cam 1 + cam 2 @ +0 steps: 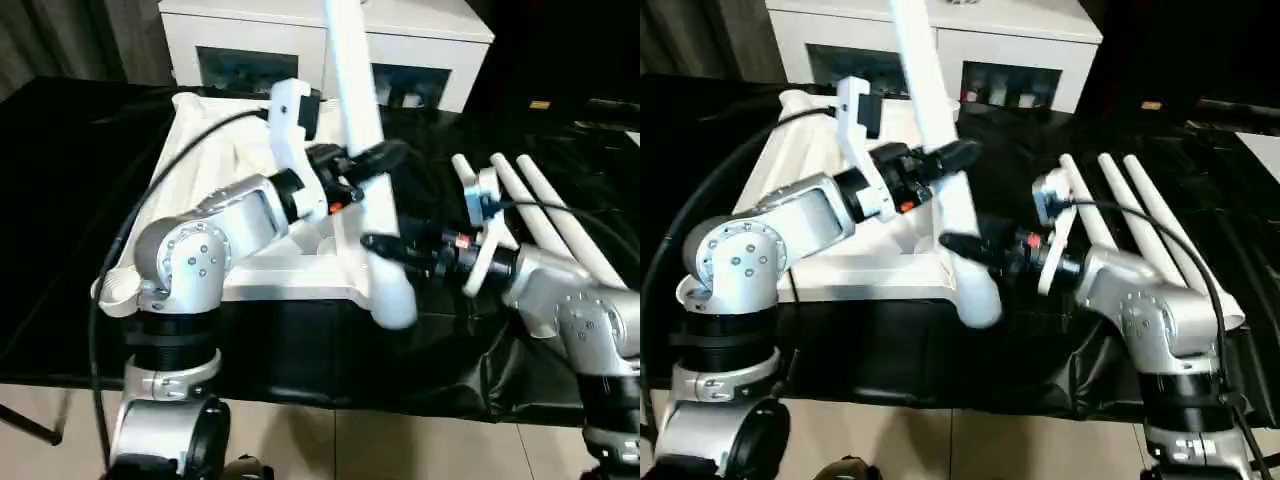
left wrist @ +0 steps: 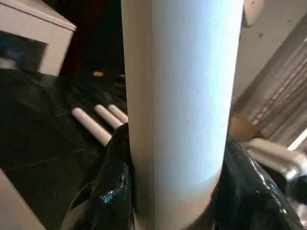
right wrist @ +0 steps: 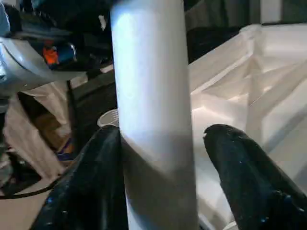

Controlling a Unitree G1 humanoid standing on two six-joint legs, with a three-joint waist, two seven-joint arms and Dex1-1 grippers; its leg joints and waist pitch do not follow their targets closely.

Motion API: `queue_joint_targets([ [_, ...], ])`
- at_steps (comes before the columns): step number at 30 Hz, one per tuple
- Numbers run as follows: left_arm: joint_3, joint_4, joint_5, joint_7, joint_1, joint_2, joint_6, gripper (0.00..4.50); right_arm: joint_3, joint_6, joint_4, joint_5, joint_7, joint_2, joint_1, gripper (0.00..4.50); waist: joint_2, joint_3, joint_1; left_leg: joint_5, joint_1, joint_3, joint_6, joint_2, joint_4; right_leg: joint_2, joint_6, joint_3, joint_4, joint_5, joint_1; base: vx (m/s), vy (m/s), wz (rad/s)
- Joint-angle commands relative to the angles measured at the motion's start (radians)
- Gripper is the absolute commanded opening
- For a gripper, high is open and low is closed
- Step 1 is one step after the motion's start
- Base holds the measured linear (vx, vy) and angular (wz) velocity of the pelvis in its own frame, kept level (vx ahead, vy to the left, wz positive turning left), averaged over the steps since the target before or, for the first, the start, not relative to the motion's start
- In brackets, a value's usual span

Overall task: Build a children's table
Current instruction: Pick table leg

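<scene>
A white tube leg [image 1: 362,150] stood nearly upright at centre frame, pinched partway up by the left gripper [image 1: 368,160], apparently to steady it over a corner socket of the upturned tabletop [image 1: 200,130]. Lower down, the right gripper [image 1: 380,245] flanked the leg with fingers spread, one pad clear of it. Three spare legs [image 1: 540,205] lay at right.

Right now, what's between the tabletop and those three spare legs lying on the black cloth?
The held leg and right gripper, seen from the head.
</scene>
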Motion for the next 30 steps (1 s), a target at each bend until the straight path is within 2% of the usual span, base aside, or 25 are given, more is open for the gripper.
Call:
queue_joint_targets([
  [1,-0.038,-0.02,0.023,-0.018,-0.031,0.017,-0.03,1.8,-0.016,-0.019,0.019,-0.024,-0.021,-0.02,-0.025,3.38,-0.006,-0.076,-0.001,-0.04,0.027,-0.032,0.019,0.08,-0.075,-0.081,-0.248,0.046,-0.068,0.034,0.045,0.0,0.0,0.0],
  [6,-0.054,-0.021,0.034,-0.037,-0.047,0.024,-0.037,1.8,0.017,0.005,0.016,-0.035,-0.001,-0.054,-0.033,3.38,-0.008,-0.076,0.0,-0.038,0.028,-0.03,0.019,0.08,-0.074,-0.08,-0.253,0.046,-0.068,0.034,0.045,0.0,0.0,0.0],
  [10,-0.112,-0.02,0.06,-0.085,-0.056,0.055,-0.05,1.8,0.075,0.01,0.031,-0.077,0.021,-0.076,-0.04,3.38,-0.012,-0.076,-0.001,-0.035,0.026,-0.03,0.02,0.08,-0.073,-0.082,-0.247,0.047,-0.067,0.027,0.046,0.0,0.0,0.0],
  [12,-0.152,-0.022,0.079,-0.11,-0.056,0.078,-0.06,1.8,0.092,0.016,0.037,-0.085,0.03,-0.081,-0.045,3.38,-0.014,-0.076,-0.002,-0.034,0.027,-0.029,0.025,0.08,-0.073,-0.081,-0.249,0.046,-0.067,0.026,0.045,0.0,0.0,0.0],
  [13,-0.167,-0.023,0.089,-0.118,-0.056,0.088,-0.067,1.8,0.097,0.02,0.04,-0.086,0.035,-0.083,-0.048,3.38,-0.012,-0.076,-0.001,-0.037,0.028,-0.029,0.027,0.08,-0.073,-0.082,-0.248,0.047,-0.067,0.018,0.045,0.0,0.0,0.0],
  [15,-0.184,-0.017,0.1,-0.136,-0.061,0.099,-0.079,1.8,0.108,0.029,0.044,-0.087,0.046,-0.09,-0.054,3.38,-0.015,-0.076,-0.001,-0.031,0.026,-0.029,0.028,0.08,-0.073,-0.081,-0.251,0.047,-0.065,0.027,0.046,0.0,0.0,0.0],
  [25,-0.21,-0.011,0.107,-0.182,-0.076,0.107,-0.104,1.8,0.155,0.039,0.047,-0.078,0.118,-0.124,-0.057,3.38,-0.016,-0.077,0.0,-0.033,0.026,-0.028,0.032,0.08,-0.07,-0.083,-0.266,0.046,-0.064,0.031,0.047,0.0,0.0,0.0],
  [30,-0.218,-0.013,0.112,-0.202,-0.075,0.112,-0.109,1.8,0.16,0.037,0.054,-0.083,0.125,-0.124,-0.055,3.38,-0.017,-0.076,0.0,-0.042,0.026,-0.027,0.034,0.08,-0.07,-0.084,-0.267,0.047,-0.065,0.014,0.046,0.0,0.0,0.0],
])
